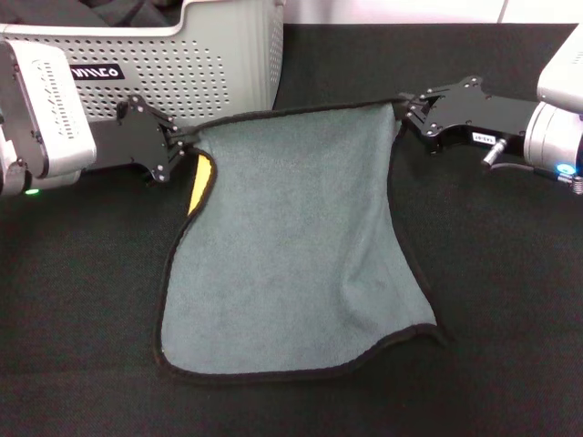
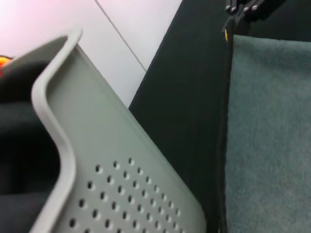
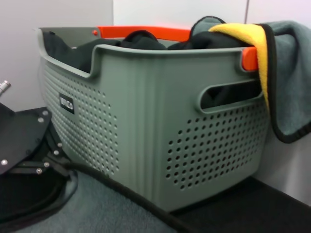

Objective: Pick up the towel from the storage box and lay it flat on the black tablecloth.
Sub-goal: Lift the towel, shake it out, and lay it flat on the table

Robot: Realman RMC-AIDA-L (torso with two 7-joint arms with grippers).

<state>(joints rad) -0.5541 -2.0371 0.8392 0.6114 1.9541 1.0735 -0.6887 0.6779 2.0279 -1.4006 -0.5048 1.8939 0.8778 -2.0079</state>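
The grey-green towel (image 1: 291,246) with black edging is stretched between my two grippers. Its lower part lies on the black tablecloth (image 1: 510,300), and its left edge is folded over, showing the yellow reverse (image 1: 202,182). My left gripper (image 1: 182,146) is shut on the towel's far left corner, just in front of the storage box (image 1: 228,64). My right gripper (image 1: 404,111) is shut on the far right corner. The left wrist view shows the towel (image 2: 272,145), the box's corner (image 2: 121,160) and the right gripper (image 2: 243,7) farther off. The right wrist view shows the towel's edge (image 3: 97,208).
The storage box (image 3: 146,121) holds dark black fabric (image 3: 141,41) and has an orange handle (image 3: 146,33). Another grey-green and yellow cloth (image 3: 286,73) hangs over its far rim. A pale surface (image 1: 410,11) lies beyond the tablecloth's far edge.
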